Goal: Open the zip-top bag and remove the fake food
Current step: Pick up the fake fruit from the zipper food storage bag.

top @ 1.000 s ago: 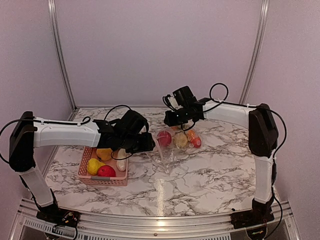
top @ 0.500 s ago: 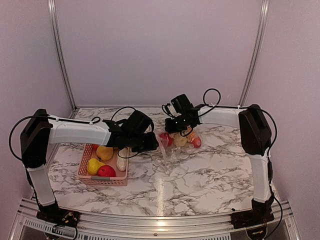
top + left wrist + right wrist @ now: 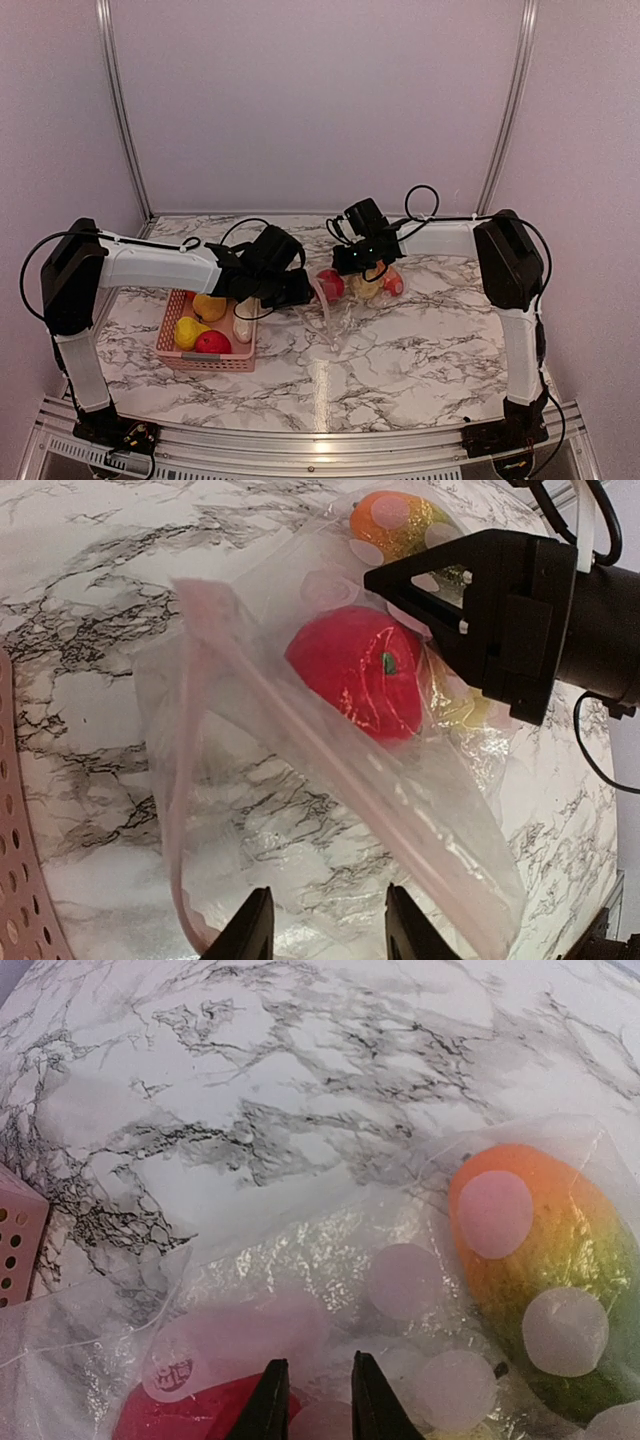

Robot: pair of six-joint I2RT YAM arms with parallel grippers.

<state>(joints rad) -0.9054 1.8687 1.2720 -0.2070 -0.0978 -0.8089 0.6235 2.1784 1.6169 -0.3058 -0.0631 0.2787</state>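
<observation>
The clear zip-top bag (image 3: 338,305) lies on the marble table between my grippers. Its pink zip strip (image 3: 330,765) is parted and the mouth gapes toward the left wrist camera. Fake food is inside: a red fruit (image 3: 355,680), an orange-green one (image 3: 535,1260) and a yellowish one (image 3: 462,708). My left gripper (image 3: 325,935) is open at the bag's mouth, its fingers over the lower film. My right gripper (image 3: 315,1395) sits on top of the bag over the fruits. Its fingers are close together with bag film between them.
A pink perforated basket (image 3: 200,360) stands left of the bag and holds yellow, red, orange and whitish fake food. Its rim shows at the left edge of the left wrist view (image 3: 15,880). Walls close in the table at the back and sides.
My right gripper has come down and a little forward onto the bag. My left arm has shifted slightly toward the bag's mouth. The fruits have barely moved.
</observation>
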